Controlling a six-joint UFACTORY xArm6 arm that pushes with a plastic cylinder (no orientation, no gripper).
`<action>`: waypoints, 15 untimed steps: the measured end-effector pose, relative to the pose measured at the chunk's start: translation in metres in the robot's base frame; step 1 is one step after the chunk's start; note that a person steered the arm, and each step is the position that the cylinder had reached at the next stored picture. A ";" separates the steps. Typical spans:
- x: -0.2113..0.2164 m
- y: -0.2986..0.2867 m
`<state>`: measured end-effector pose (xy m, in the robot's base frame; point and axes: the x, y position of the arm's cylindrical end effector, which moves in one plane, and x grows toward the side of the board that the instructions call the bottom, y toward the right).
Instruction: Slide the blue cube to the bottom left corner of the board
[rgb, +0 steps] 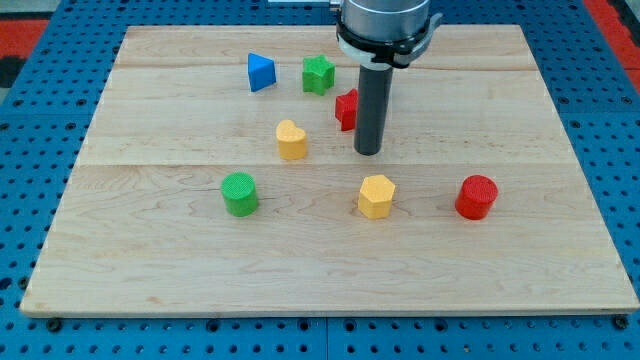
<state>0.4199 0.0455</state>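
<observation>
The blue block (260, 73), wedge-like in outline, sits near the view's top, left of centre, on the wooden board (150, 260). My tip (368, 151) rests on the board right of centre, well to the right of and below the blue block. The rod partly hides a red block (346, 108) just left of it. A green star-like block (318, 74) lies right of the blue block.
A yellow heart-like block (291, 140) lies left of my tip. A green cylinder (239, 193) sits lower left. A yellow hexagonal block (376, 196) is below my tip. A red cylinder (476, 197) is at lower right.
</observation>
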 end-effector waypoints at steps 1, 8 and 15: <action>-0.025 0.049; -0.112 0.092; -0.084 -0.110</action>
<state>0.3354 -0.0641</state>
